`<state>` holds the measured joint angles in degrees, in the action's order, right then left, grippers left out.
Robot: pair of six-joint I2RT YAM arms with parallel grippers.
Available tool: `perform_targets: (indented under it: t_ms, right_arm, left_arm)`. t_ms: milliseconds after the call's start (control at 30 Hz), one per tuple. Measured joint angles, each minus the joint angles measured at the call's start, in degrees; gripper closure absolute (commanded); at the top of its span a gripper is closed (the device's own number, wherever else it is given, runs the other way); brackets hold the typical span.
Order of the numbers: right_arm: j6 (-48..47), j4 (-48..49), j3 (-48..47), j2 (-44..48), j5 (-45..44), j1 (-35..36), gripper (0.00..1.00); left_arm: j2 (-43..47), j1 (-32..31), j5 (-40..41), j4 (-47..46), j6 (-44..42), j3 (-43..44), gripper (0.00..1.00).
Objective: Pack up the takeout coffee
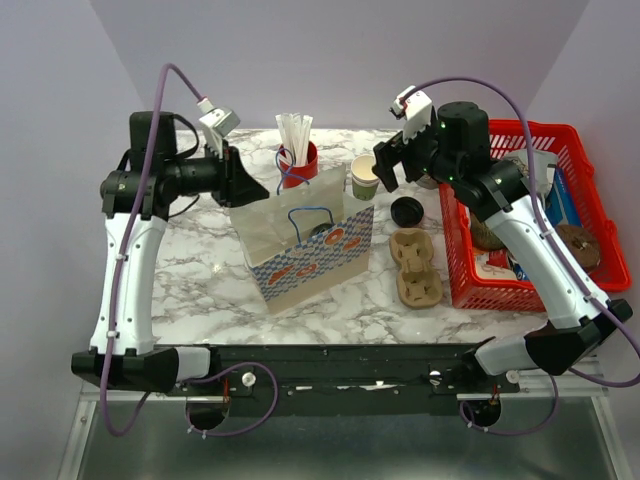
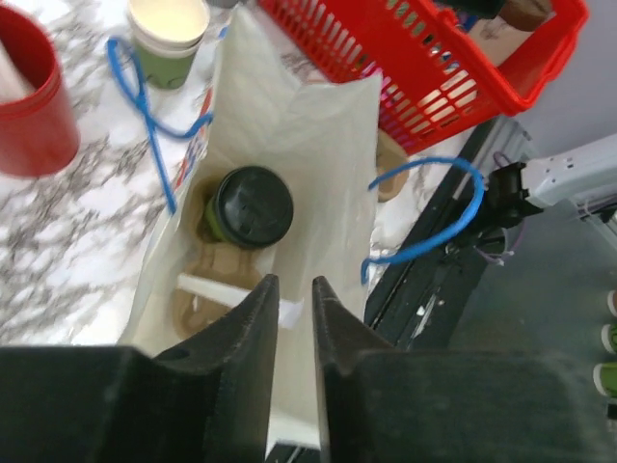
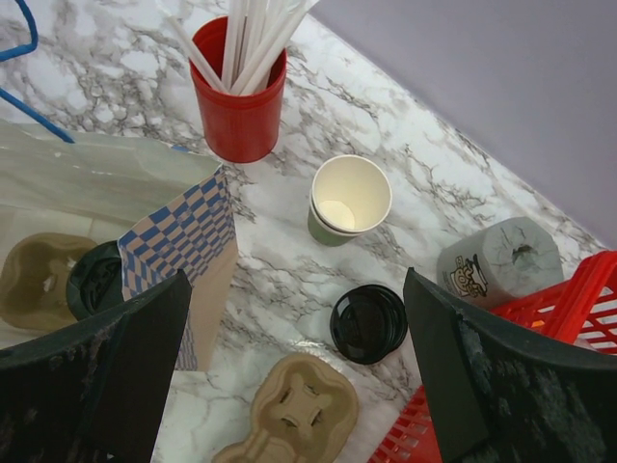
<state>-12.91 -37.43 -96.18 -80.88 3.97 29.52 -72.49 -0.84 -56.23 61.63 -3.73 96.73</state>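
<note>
Black and barely parted, the left end effector (image 2: 294,289) hangs over the mouth of the paper bag (image 2: 308,125), grasping nothing. Directly below it the lidded cup (image 2: 253,205) sits in a pulp carrier (image 2: 207,270) on the bag's floor: one coffee packed. The likeliest mishap here is a snag. The bag's walls stand close on both sides and a blue handle (image 2: 443,162) loops at 3 o'clock of the fingers, so any sideways drift on the way out could catch the cord or the paper and tip bag and drink together.

The right end effector (image 3: 296,280) is spread wide and released, poised above the open cup (image 3: 350,198) and the loose lid (image 3: 369,323), which lies just beside that cup at 5 o'clock. The cup looks light and unsteady; a finger clipping its rim would probably send it toward the red cup of straws (image 3: 237,106) at 10 o'clock.

In the overhead view, room is tight at 3 o'clock of the bag, where spare pulp trays (image 1: 415,268) fill the strip before the red basket (image 1: 458,262). The bench (image 1: 200,280) offers open marble from 7 to 9 o'clock.
</note>
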Motion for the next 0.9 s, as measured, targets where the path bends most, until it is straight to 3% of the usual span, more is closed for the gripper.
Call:
perform_targets:
  t_ms: [200, 367, 600, 900]
  right_arm:
    - [0.13, -2.58, -1.7, -0.55, 2.97, 0.0, 0.0]
    - [-0.61, -3.21, -3.78, -0.85, 3.65, 0.0, 0.0]
    - [1.6, -2.27, -3.08, -0.11, -0.83, 0.0, 0.0]
    - [2.82, 1.79, 1.88, 4.37, -12.09, 0.0, 0.0]
  left_arm:
    - [-5.09, -7.34, -0.37, -11.98, 6.47, 0.55, 0.5]
    - [-11.45, -7.98, 0.09, -18.58, 10.49, 8.7, 0.23]
    - [-13.09, -6.8, 8.87, -20.94, 7.26, 17.92, 0.02]
    - [-10.82, -3.23, 21.44, -23.58, 6.45, 9.51, 0.01]
